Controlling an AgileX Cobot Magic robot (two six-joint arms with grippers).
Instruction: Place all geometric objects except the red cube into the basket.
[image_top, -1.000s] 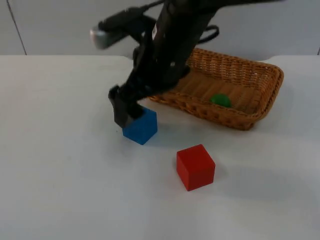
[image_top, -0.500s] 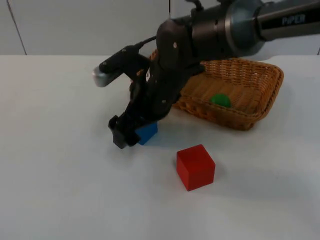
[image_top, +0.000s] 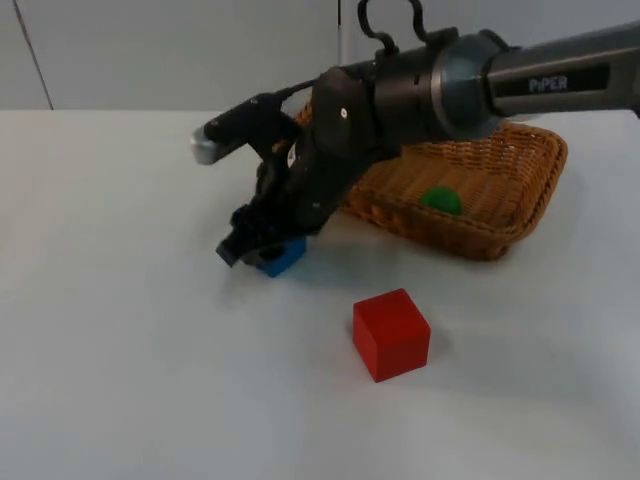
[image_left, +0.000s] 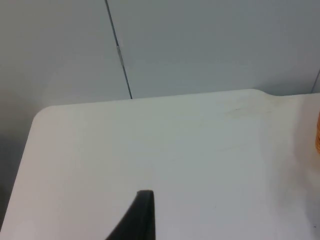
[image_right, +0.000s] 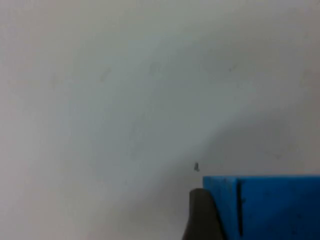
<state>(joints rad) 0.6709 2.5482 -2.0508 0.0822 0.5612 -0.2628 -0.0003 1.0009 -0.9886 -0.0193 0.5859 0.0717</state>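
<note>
A blue cube (image_top: 284, 259) lies left of the wicker basket (image_top: 535, 190), mostly covered by my right gripper (image_top: 258, 248), which is shut on it; the right arm reaches in across the basket's left end. In the right wrist view one black fingertip (image_right: 201, 215) presses against the side of the blue cube (image_right: 270, 205). The red cube (image_top: 390, 333) stands alone on the table in front of the basket. A green rounded piece (image_top: 441, 200) rests inside the basket. The left arm waits off to the side; one fingertip (image_left: 141, 216) of its gripper hangs above bare table.
The white table (image_top: 120, 350) stretches wide to the left and front of the cubes. The grey partition wall (image_top: 150, 50) closes the far edge behind the basket.
My right gripper came down over the blue cube and closed around it. It then shifted slightly up and left with the cube. The red cube and basket stayed put.
</note>
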